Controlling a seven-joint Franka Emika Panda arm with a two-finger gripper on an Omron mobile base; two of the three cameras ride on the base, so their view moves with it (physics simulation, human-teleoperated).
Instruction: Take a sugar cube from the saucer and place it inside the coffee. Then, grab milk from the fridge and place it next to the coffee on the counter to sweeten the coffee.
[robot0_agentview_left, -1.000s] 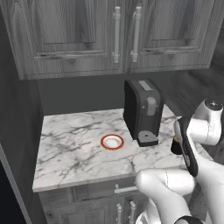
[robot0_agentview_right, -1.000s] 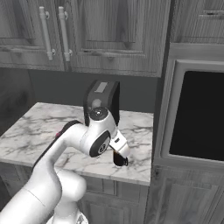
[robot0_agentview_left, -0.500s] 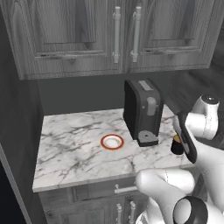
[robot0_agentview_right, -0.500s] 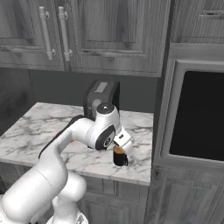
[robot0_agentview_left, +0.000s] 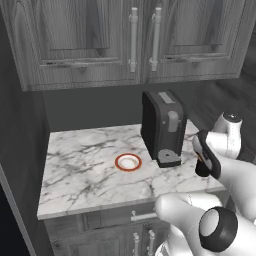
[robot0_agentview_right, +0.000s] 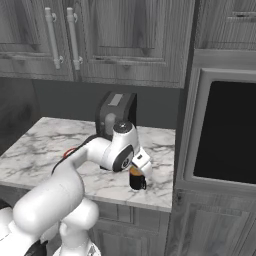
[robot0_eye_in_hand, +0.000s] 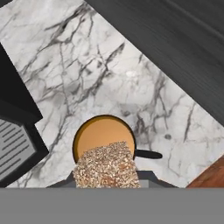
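The sugar cube (robot0_eye_in_hand: 107, 165), a tan speckled lump, sits pinched in my gripper (robot0_eye_in_hand: 107, 178), which is shut on it. Directly below it stands the coffee (robot0_eye_in_hand: 103, 136), a black mug with an orange-brown top and its handle pointing right. From the right base view the gripper (robot0_agentview_right: 139, 168) hovers just over the mug (robot0_agentview_right: 136, 180) near the counter's (robot0_agentview_right: 45, 145) front right corner. The left base view puts the hand (robot0_agentview_left: 202, 159) right of the coffee machine, above the mug (robot0_agentview_left: 201, 171). The saucer (robot0_agentview_left: 128, 162), white with an orange-red rim, lies left of the machine with nothing on it.
A tall black coffee machine (robot0_agentview_left: 162, 127) stands just left of the mug, its drip tray (robot0_eye_in_hand: 15, 146) close to the hand. Grey wood-grain cabinets (robot0_agentview_left: 135, 40) hang overhead. A dark built-in panel (robot0_agentview_right: 227, 130) borders the counter's right end, and the counter edge (robot0_eye_in_hand: 175, 65) runs close beyond the mug.
The arm's links have swung and the hand has settled a little over the mug. The cube stays held between the fingers.
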